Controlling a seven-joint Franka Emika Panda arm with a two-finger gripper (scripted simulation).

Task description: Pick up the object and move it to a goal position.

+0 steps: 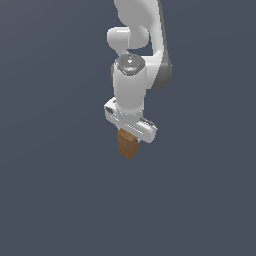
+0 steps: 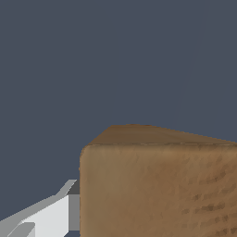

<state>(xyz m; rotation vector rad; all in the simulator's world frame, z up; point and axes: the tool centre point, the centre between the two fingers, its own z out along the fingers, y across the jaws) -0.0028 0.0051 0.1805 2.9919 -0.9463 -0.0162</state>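
The brown cardboard-coloured box [image 1: 128,146] hangs straight below my white gripper [image 1: 129,136] in the exterior view, near the middle of the picture. The jaws stand around the box's upper part and are shut on it. In the wrist view the box [image 2: 157,185] fills the near part of the picture, with one matte face and a slanted top face showing. One white finger [image 2: 51,216] lies against the box's side. The other finger is out of view. I cannot tell whether the box touches the ground.
The ground [image 1: 55,200] is a plain dark blue-grey surface with no marks. The white arm [image 1: 132,75] rises above the gripper toward the top of the exterior view. No other object shows.
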